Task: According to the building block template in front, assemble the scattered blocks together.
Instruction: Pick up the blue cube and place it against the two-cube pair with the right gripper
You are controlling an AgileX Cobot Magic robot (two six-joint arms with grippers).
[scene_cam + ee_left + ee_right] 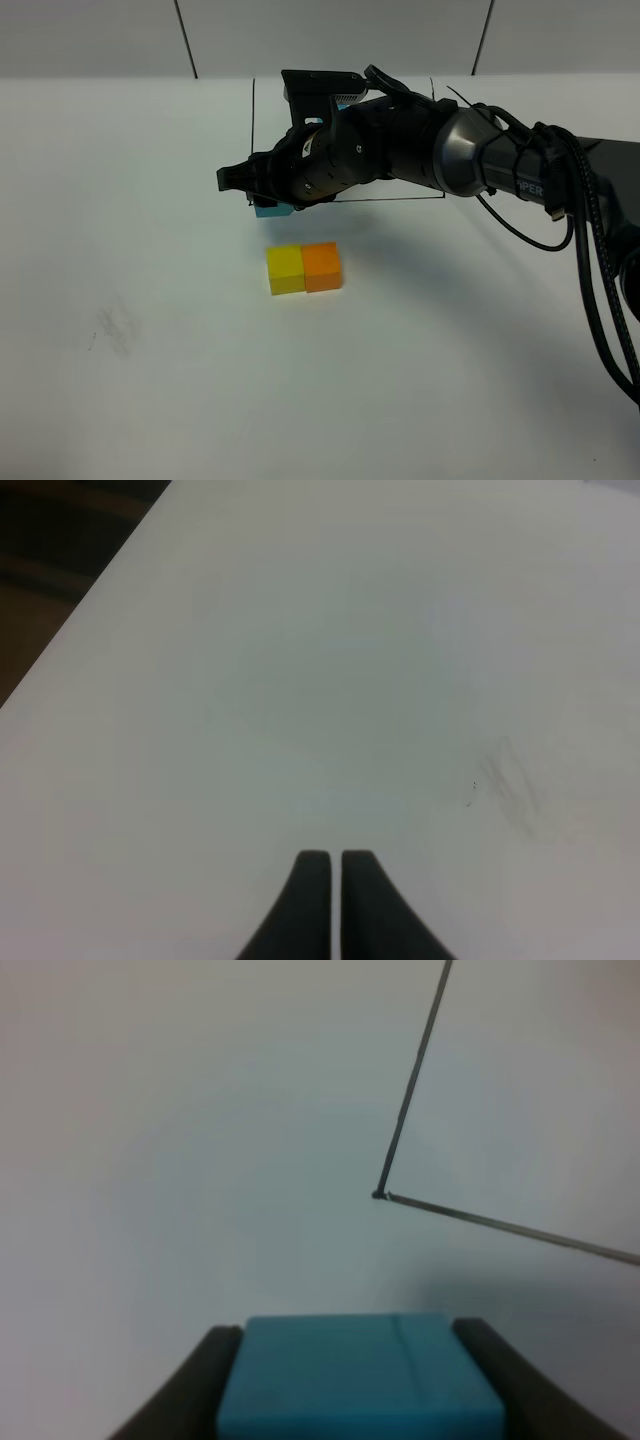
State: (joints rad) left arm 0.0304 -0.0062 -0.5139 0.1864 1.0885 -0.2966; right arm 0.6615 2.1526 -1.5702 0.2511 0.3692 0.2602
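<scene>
My right gripper (262,198) is shut on the light blue block (268,209), holding it just behind and left of the yellow block (285,270). The orange block (322,266) sits touching the yellow block's right side on the white table. In the right wrist view the blue block (360,1380) fills the space between my black fingers (185,1390). The template cubes are mostly hidden behind my right arm; only a bit of light blue and parts of the black drawn frame (253,110) show, and its corner appears in the right wrist view (385,1196). My left gripper (334,900) is shut and empty over bare table.
The white table (150,380) has a faint grey smudge (110,330) at the left, also in the left wrist view (510,785). The table's edge runs along one side of the left wrist view (80,610). Black cables (600,290) hang from my right arm.
</scene>
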